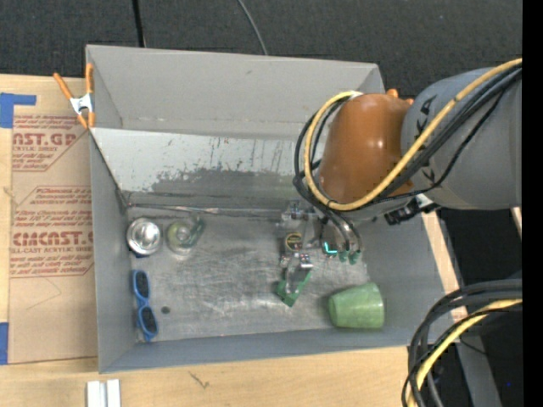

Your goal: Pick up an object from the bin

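My gripper [298, 259] is low over the right half of the bin floor, under the orange wrist cover. A small dark green thing [290, 292] lies right at its lower tip, touching or almost touching it; I cannot tell whether it is gripped. A pale green cup-like thing [357, 305] lies on its side to the right of that, near the bin's front right corner.
On the left of the bin floor lie a silver can [142, 236], a clear round lid-like thing [181, 234] and blue sunglasses [142, 304]. The arm and its cables cover the bin's right wall.
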`<state>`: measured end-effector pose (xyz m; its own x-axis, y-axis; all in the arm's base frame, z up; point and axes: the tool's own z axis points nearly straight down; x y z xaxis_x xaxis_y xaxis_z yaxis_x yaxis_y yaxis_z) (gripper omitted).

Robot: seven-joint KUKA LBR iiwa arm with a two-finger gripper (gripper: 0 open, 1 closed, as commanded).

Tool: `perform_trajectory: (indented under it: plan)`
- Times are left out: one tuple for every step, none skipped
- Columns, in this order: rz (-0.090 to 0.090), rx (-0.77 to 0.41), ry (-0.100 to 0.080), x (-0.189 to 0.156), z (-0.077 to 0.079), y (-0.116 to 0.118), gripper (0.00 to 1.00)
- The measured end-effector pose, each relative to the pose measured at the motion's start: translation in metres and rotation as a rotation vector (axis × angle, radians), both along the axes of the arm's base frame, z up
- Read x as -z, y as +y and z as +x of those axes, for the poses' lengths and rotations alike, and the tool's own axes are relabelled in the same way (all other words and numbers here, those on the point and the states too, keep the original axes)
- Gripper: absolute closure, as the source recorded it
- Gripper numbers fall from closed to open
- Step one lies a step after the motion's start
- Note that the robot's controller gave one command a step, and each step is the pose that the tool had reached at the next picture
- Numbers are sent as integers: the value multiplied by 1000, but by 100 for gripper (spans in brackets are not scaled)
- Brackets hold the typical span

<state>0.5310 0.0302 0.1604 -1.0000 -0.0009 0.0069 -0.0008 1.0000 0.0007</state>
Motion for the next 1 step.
perform_trajectory:
  plan:
    - [0,13,-14,90,-26,-53,0]
